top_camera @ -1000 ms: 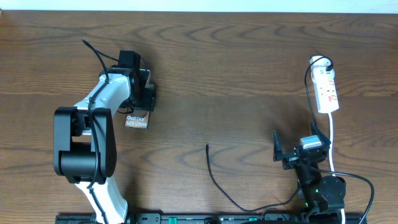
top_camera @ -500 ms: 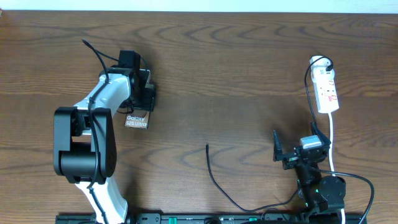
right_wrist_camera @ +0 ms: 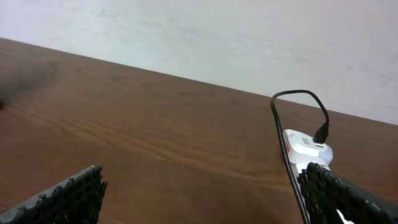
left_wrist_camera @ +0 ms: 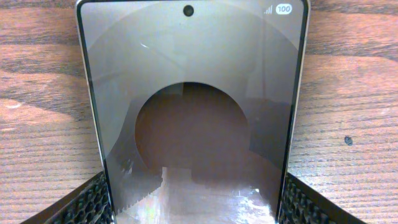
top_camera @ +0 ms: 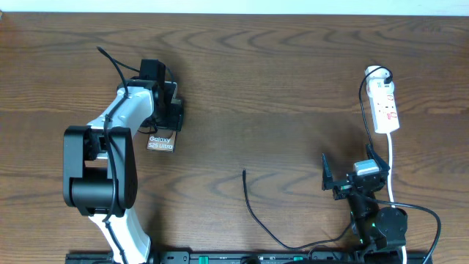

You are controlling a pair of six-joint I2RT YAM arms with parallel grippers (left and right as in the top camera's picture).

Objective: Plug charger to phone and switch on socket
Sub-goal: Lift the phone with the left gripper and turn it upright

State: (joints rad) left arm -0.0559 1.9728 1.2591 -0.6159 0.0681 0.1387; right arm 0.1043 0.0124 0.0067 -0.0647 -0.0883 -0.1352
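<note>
1. Overhead, the left jaws sit over the upper end of the phone [top_camera: 161, 141], on the left side of the worktop [top_camera: 293, 66]. The charger [top_camera: 251, 205] lies loose in the middle, its plug tip well apart from the phone. The socket [top_camera: 386, 107] rests far right, and the right jaws hover near the front edge, just beside its white cord [top_camera: 392, 165].
2. From the left wrist, the phone fills the view, with a ribbed pad [left_wrist_camera: 93, 202] against each long edge. I judge these jaws clenched on the phone.
3. From the right wrist, the pads [right_wrist_camera: 68, 196] stand wide apart with nothing between them, so these jaws are released. The socket lies ahead to the right with a black plug [right_wrist_camera: 321, 132] in its end.
4. As a judgement, neither goal is met; at most the phone is secured. The charger must be picked up, its tip seated in the phone, then the socket switched on (the switch's state is too small to read).
</note>
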